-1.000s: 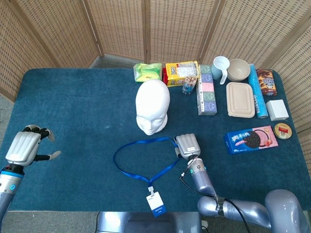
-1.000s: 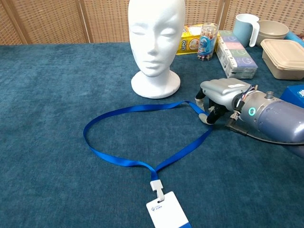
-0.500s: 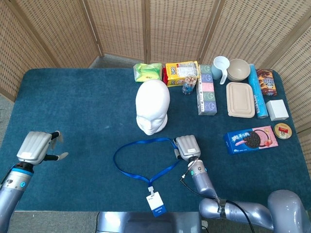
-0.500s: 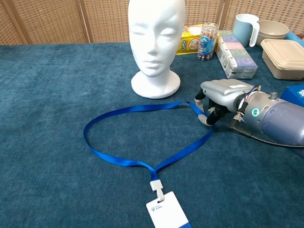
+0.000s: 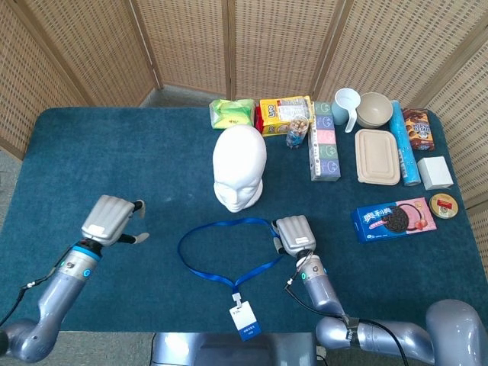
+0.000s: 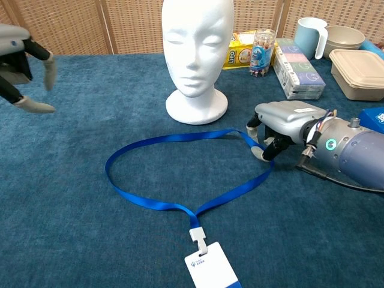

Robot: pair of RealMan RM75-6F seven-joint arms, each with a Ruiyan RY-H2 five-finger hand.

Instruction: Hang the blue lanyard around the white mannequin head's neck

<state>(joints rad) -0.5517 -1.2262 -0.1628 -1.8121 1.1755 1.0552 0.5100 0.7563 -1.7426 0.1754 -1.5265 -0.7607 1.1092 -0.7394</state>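
The white mannequin head (image 5: 239, 169) (image 6: 197, 54) stands upright mid-table, facing me. In front of it the blue lanyard (image 5: 229, 223) (image 6: 174, 137) lies flat in an open loop, its white badge (image 5: 245, 319) (image 6: 213, 270) nearest me. My right hand (image 5: 293, 235) (image 6: 282, 126) rests palm down at the loop's right bend, fingers curled onto the strap and pinching it. My left hand (image 5: 114, 219) (image 6: 21, 66) hovers left of the loop, well apart from it, fingers spread and empty.
Along the back and right of the blue table (image 5: 114, 152) stand snack bags (image 5: 286, 113), a tall box (image 5: 324, 141), a cup (image 5: 345, 107), a bowl (image 5: 374, 109), a lidded container (image 5: 377, 156) and a cookie box (image 5: 393, 219). Wicker screens rise behind.
My left hand has swung right and inward from the table's left edge, entering the chest view. My right hand has slid slightly nearer me, pulling the strap's right bend along.
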